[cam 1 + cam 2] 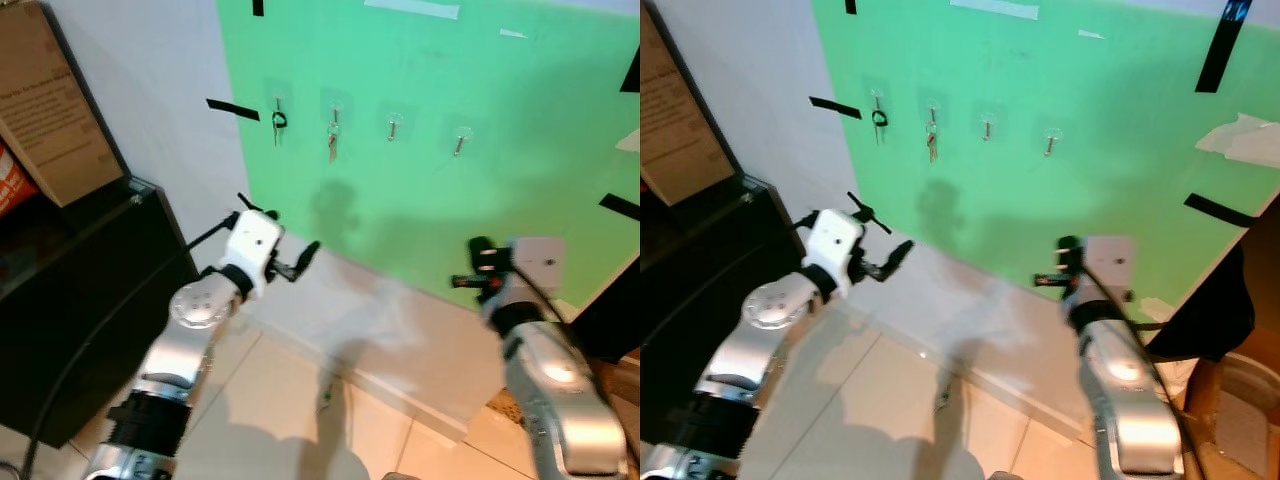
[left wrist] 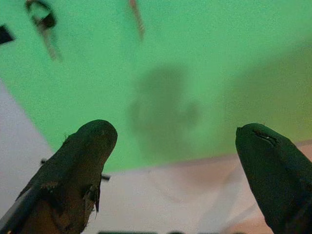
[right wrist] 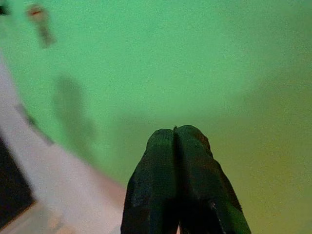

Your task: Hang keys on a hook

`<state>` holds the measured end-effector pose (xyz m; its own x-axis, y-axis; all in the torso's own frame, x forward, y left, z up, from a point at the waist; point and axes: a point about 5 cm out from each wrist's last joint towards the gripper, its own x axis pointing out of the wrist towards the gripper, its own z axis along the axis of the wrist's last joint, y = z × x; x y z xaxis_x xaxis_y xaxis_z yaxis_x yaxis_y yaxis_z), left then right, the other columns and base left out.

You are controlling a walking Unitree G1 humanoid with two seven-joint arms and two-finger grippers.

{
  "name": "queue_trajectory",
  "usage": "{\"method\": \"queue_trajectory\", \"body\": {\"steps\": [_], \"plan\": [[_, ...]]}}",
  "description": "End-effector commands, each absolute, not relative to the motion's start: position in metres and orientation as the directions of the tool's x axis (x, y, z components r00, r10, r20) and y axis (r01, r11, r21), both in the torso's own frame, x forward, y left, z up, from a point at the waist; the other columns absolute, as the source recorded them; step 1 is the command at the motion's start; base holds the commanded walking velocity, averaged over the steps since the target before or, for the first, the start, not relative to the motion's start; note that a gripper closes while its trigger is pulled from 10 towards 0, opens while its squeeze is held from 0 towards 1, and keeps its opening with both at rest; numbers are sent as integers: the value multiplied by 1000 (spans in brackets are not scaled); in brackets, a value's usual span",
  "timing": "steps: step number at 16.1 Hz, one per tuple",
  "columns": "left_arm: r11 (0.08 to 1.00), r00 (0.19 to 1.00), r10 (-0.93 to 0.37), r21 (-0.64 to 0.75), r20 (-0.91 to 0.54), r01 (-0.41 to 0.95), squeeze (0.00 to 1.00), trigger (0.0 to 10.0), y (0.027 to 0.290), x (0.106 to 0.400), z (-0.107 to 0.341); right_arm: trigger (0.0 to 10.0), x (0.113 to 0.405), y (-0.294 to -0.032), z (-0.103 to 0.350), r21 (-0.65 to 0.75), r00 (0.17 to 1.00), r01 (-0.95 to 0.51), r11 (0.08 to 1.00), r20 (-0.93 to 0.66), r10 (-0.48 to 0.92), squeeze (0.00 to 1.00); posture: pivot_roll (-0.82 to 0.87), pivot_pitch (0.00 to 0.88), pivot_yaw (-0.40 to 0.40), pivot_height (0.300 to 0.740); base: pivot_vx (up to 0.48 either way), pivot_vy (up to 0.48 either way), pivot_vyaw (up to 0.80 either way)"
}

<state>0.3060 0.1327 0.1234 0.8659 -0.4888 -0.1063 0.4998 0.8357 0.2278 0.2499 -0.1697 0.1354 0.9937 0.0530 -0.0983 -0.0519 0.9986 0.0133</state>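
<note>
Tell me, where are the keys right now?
In the left eye view, the keys hang on the second hook from the left on the green board, above and ahead of the open left gripper.

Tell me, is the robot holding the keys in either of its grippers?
No. The left gripper is open with nothing between its fingers, and the right gripper is shut on nothing. Keys hang on a hook.

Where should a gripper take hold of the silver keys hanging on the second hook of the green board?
Probably at the lower blade of the silver keys, which dangles free below the small clear hook on the green board. Come straight at the board from the front, fingers either side, then lift up off the hook. The open left gripper is nearest.
</note>
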Motion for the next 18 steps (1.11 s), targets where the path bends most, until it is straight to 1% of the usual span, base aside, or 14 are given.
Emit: {"method": "queue_trajectory", "body": {"steps": [1,3,4,5,6,7,8,10,11,12,13,15,16,18], "plan": [[848,879,-463,232,-114,477,0,10000,137,305,122,10000,249,-167,133,22,991,-62,998,-115,64,0,-92,0,21,740,0,0,0],[854,884,-452,228,-117,467,0,10000,138,305,121,10000,250,-165,131,1,988,-84,996,-129,84,0,-92,0,21,740,0,0,0],[856,886,-450,228,-116,464,0,10000,138,305,121,10000,250,-165,131,-3,988,-86,996,-129,85,176,-92,0,21,740,0,0,556],[856,886,-448,228,-116,463,0,10000,138,305,121,10000,251,-165,131,-37,989,-88,995,-120,83,969,-92,0,21,740,0,0,800],[857,887,-446,230,-116,461,0,10000,138,306,122,10000,254,-167,134,-144,996,-59,988,-81,48,1000,-88,0,26,740,0,0,800],[859,889,-443,231,-114,457,0,10000,139,306,122,10000,255,-167,135,-161,997,-60,985,-66,50,1000,-88,0,26,740,0,0,800],[865,897,-428,237,-109,442,0,10000,140,307,122,10000,256,-166,137,-127,998,-51,991,-31,47,1000,-88,0,26,740,0,0,800],[894,940,-337,297,-46,335,0,10000,145,312,126,10000,258,-167,135,-131,997,-50,990,-58,42,1000,-82,0,30,740,0,0,800],[909,953,-302,290,-39,300,0,10000,149,313,126,10000,259,-167,134,-122,998,-38,992,-60,31,1000,-82,0,30,740,0,0,800],[916,958,-287,284,-26,282,31,10000,150,314,127,10000,259,-167,133,-126,998,-36,991,-58,29,1000,-80,0,29,740,0,0,800],[916,958,-284,290,-21,278,59,10000,150,314,127,10000,259,-166,132,-123,997,-43,991,-62,35,1000,-82,0,31,740,0,0,800],[925,959,-280,260,-30,278,47,10000,152,312,125,10000,258,-164,129,-116,997,-39,992,-69,31,1000,-81,0,28,740,0,0,800],[930,956,-287,223,-55,292,0,10000,153,312,124,10000,258,-164,128,-106,997,-41,993,-73,33,1000,-81,0,26,740,0,0,800],[926,950,-311,211,-37,312,0,10000,152,311,127,10000,260,-164,127,-96,996,-41,994,-77,34,1000,-74,0,19,740,0,0,800]]}}
